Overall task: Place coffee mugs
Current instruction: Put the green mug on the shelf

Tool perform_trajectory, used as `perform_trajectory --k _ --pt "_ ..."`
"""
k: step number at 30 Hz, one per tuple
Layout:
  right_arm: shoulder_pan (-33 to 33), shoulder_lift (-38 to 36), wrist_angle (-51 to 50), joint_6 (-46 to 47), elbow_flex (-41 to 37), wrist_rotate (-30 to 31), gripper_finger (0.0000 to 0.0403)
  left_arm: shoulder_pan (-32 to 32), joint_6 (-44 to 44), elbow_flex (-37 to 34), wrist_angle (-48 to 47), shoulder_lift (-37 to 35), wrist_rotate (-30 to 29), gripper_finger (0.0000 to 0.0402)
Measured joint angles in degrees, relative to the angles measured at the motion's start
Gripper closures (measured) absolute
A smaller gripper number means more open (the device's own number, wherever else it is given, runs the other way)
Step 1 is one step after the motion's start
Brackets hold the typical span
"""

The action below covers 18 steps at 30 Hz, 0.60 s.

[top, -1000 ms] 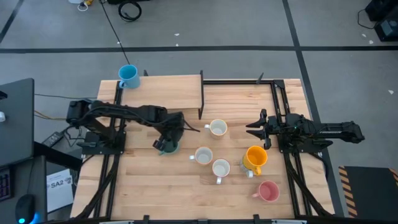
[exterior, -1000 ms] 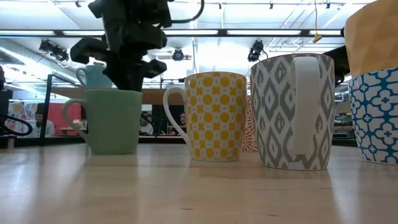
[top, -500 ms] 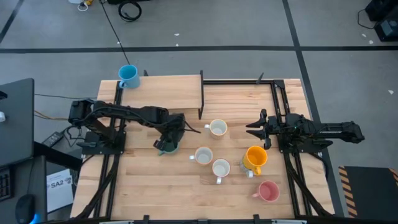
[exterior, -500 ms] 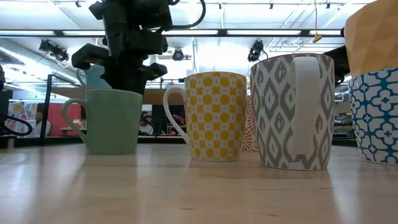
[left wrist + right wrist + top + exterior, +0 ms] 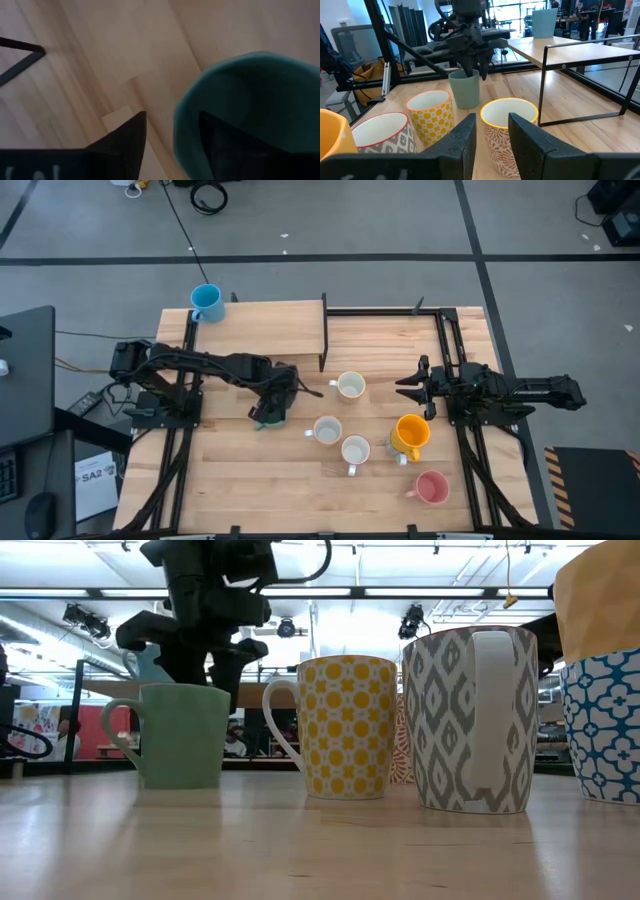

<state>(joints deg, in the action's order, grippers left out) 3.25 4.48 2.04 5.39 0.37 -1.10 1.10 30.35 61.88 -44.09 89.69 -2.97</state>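
The dark green mug stands upright on its base on the table's left half. My left gripper is open above it, pointing down, one finger outside the mug's wall and one inside. My right gripper waits open at the table's right, holding nothing. Between the arms stand three white patterned mugs, with an orange-yellow mug and a pink mug to their right. A blue mug sits at the far left corner. My left gripper straddles the green mug's rim from above. A gap shows between the outer finger and the wall. Whether the inner finger touches the inside of the wall, I cannot tell. The mug rests on the table.
A raised wooden shelf covers the far left of the table. A black metal frame borders the far right part. Bare wood lies at the near left.
My left gripper has opened and let go of the green mug's rim, staying above the mug. The mug stands on the table where it was.
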Motion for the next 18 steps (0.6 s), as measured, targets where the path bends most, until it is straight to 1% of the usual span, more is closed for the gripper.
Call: perform_trajectory --k 4,6,10,12,15,18 --pt "0.0 0.0 0.0 0.0 0.0 0.0 0.0284 -1.1 -0.3 3.0 -1.0 0.0 -0.2 0.0209" --pt "0.0 0.0 0.0 0.0 0.0 0.0 0.0284 -1.7 -1.2 4.9 -1.6 0.0 -1.3 0.0210" --pt "0.0 0.0 0.0 0.0 0.0 0.0 0.0284 -2.8 -1.7 10.5 -5.2 -0.1 -4.0 0.0213" --pt "0.0 0.0 0.0 0.0 0.0 0.0 0.0284 -3.4 -3.7 13.6 -7.8 -0.1 -4.6 0.0213" --pt "0.0 0.0 0.0 0.0 0.0 0.0 0.0284 -4.5 -10.3 18.8 -12.9 -0.1 -4.8 0.0213" --pt "0.0 0.0 0.0 0.0 0.0 0.0 0.0284 -6.0 -20.6 23.4 -19.0 -0.1 -4.8 0.0214"
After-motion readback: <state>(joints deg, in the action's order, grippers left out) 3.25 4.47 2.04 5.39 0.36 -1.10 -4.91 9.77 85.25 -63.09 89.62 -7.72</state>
